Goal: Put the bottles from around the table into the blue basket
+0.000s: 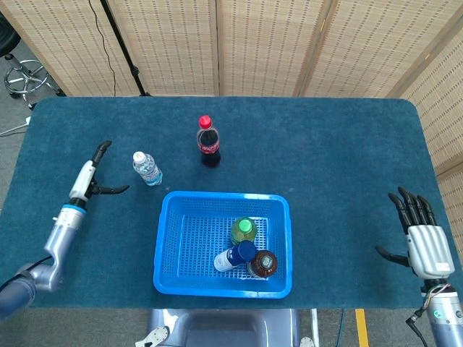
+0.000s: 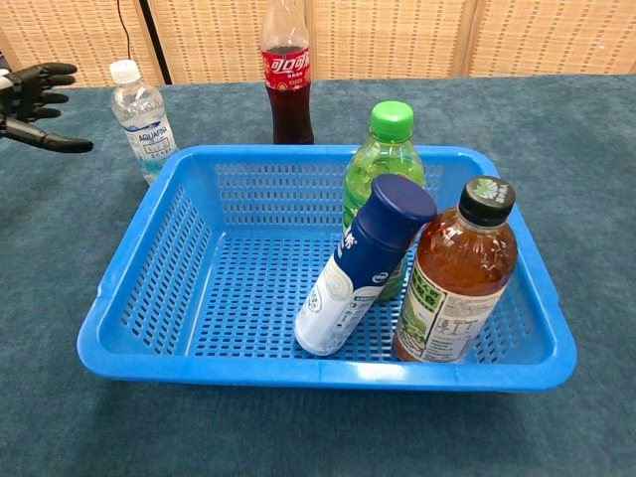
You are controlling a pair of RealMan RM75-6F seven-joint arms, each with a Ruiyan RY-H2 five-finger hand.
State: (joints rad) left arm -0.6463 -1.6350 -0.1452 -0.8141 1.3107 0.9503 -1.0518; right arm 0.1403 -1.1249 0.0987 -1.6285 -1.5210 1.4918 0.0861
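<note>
Now the blue basket (image 1: 168, 246) sits near the front edge of the desk (image 1: 333, 159), about midway along it. Three bottles are inside, toward its right end: a green-capped bottle (image 2: 381, 169) standing upright, a brown tea bottle (image 2: 455, 288) with a dark cap standing at the front right, and a white bottle with a dark blue cap (image 2: 363, 268) leaning between them, its cap touching the green one.

Two bottles stand on the desk outside the basket. A small water bottle (image 1: 147, 168) is just off the basket's back left corner, and a cola bottle (image 1: 208, 142) with a red cap stands behind the basket's back wall, a little apart from it.

The left hand (image 1: 88, 177) hovers near the left edge, close beside the water bottle but not touching it, fingers spread and holding nothing. The right hand (image 1: 423, 246) hovers by the front right corner, fingers straight and apart, also holding nothing.
</note>
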